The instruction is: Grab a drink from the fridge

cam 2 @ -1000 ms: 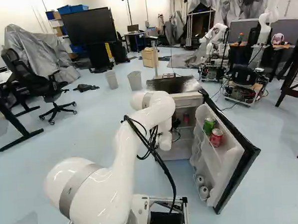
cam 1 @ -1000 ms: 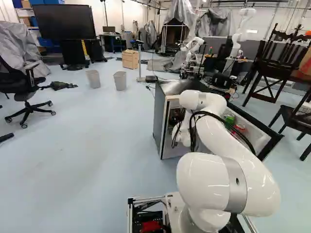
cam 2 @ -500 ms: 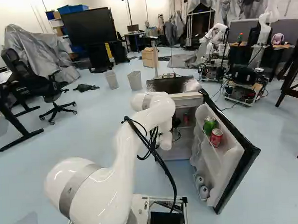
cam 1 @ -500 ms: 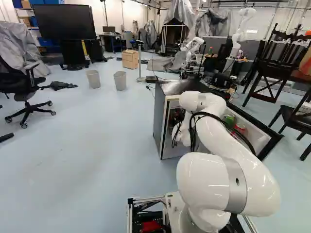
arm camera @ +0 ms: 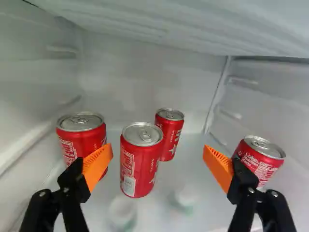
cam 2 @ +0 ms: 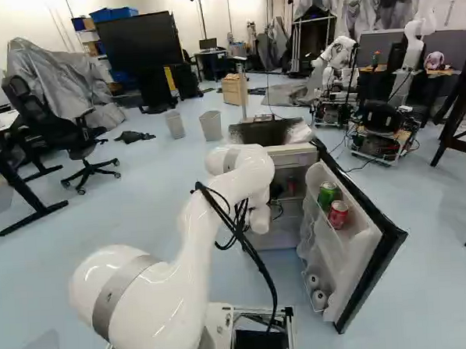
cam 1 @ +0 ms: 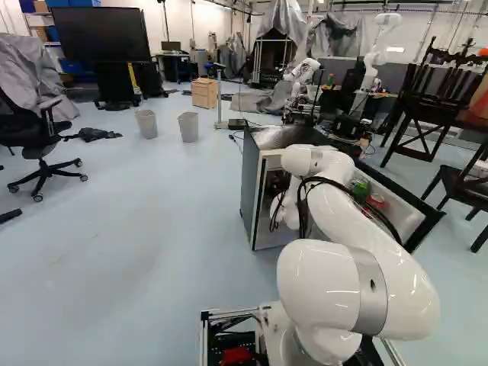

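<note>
Red can [arm camera: 141, 162], ahead of the end effector [cam 2: 275, 191], facing its wide-spread gap, second red can [arm camera: 170, 133] behind.

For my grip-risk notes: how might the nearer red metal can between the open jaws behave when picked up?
The red metal can is probably stiff, its side undented. Its smooth sides might slip; standing tall and narrow, it could tip if nudged.
</note>
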{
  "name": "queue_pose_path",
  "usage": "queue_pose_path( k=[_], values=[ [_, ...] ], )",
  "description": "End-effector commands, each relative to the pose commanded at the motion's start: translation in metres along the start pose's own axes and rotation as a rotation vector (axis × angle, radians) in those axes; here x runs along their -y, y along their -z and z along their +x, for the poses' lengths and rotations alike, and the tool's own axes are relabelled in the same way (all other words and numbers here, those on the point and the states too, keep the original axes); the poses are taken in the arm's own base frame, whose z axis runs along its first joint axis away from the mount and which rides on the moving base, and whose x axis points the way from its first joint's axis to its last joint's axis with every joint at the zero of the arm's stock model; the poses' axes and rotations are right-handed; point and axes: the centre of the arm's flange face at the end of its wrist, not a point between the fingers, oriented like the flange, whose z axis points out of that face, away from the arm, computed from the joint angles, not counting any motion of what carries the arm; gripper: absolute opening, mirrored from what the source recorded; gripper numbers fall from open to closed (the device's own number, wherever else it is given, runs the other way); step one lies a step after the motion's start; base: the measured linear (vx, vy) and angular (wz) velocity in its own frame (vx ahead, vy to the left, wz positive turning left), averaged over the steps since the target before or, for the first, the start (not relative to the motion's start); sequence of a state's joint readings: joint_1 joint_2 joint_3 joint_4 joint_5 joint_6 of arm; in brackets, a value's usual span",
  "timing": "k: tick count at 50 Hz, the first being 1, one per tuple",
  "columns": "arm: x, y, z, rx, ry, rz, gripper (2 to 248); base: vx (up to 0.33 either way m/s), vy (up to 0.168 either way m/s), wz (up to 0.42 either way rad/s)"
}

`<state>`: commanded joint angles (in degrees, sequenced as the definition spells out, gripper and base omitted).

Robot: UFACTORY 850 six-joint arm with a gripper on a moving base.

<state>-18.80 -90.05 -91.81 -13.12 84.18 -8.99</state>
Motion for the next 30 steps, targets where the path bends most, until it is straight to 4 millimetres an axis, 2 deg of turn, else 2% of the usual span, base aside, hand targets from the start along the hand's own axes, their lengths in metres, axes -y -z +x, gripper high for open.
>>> queue_pose_path(
  k=[9,10,15,16,20,21,25,26,30],
  values=[
    [0.0002,-0.0026,-0.001,-0.006,0.001,0.0,247,0.0,0.0,0.0],
    [0.0002,-0.0027,-0.001,-0.006,0.001,0.0,236,0.0,0.0,0.0],
    [0.0003,-0.003,-0.0011,-0.007,0.002,0.0,236,0.0,0.0,0.0],
    [0.0003,-0.003,-0.0011,-0.007,0.002,0.0,200,0.0,0.0,0.0],
    [0.0003,-0.003,-0.0011,-0.007,0.002,0.0,200,0.0,0.0,0.0],
    [0.0003,-0.003,-0.0011,-0.007,0.002,0.0,162,0.0,0.0,0.0],
    [0.0003,-0.003,-0.0011,-0.007,0.002,0.0,162,0.0,0.0,0.0],
    [0.0003,-0.003,-0.0011,-0.007,0.002,0.0,125,0.0,0.0,0.0],
    [0.0003,-0.003,-0.0011,-0.007,0.002,0.0,125,0.0,0.0,0.0]
  ],
)
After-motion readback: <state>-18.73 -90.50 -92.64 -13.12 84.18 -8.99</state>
